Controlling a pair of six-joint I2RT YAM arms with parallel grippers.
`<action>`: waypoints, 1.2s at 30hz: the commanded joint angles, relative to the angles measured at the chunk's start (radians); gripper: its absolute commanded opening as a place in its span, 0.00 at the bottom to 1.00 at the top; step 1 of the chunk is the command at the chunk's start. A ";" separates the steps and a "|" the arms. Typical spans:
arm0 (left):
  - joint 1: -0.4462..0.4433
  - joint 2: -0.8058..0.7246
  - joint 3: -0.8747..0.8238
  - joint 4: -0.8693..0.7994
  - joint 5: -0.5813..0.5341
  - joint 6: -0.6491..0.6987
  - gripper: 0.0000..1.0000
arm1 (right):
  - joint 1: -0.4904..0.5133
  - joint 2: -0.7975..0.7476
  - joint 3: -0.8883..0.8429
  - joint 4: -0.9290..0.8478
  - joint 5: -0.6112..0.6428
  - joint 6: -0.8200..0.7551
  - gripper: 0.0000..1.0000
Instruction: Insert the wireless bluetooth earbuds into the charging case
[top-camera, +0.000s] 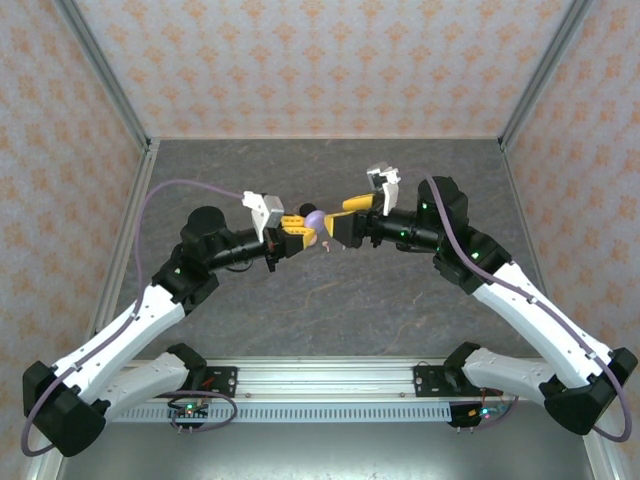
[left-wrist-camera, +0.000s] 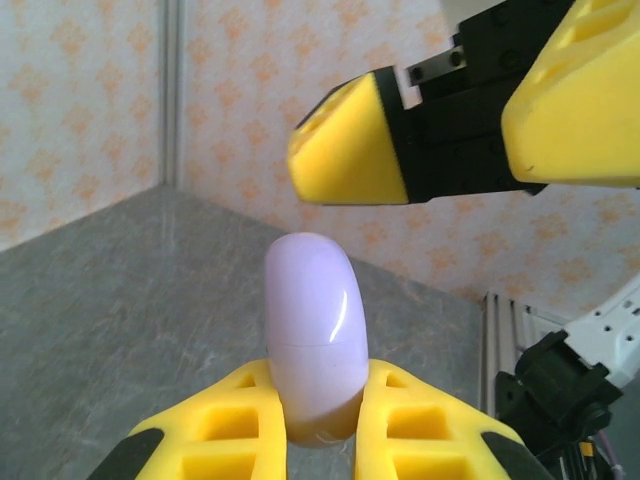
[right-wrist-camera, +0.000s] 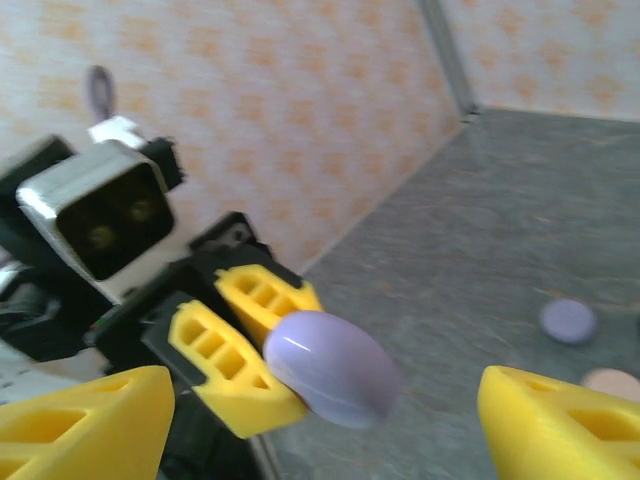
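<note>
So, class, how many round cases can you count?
4: a lavender case in the left gripper, a second lavender case on the table, a pinkish and a black case beside it. Others may be hidden.

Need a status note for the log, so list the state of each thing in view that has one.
lavender case: lid closed, held off the table.
left gripper: shut on the lavender case.
right gripper: open, fingers either side of the case, not touching it.
lavender disc: lying flat on the table; too blurred to tell if it is open or closed.
pale pink disc: lying on the table; too blurred to tell.
</note>
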 joint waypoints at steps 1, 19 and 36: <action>0.000 0.041 0.058 -0.120 -0.102 0.033 0.00 | -0.033 -0.050 0.041 -0.127 0.207 -0.030 0.85; 0.173 0.343 0.066 -0.242 -0.130 -0.232 0.00 | -0.326 -0.094 -0.204 -0.095 0.321 0.239 0.99; 0.171 0.579 -0.055 -0.158 -0.036 -0.413 0.00 | -0.341 -0.025 -0.230 -0.125 0.343 0.246 0.99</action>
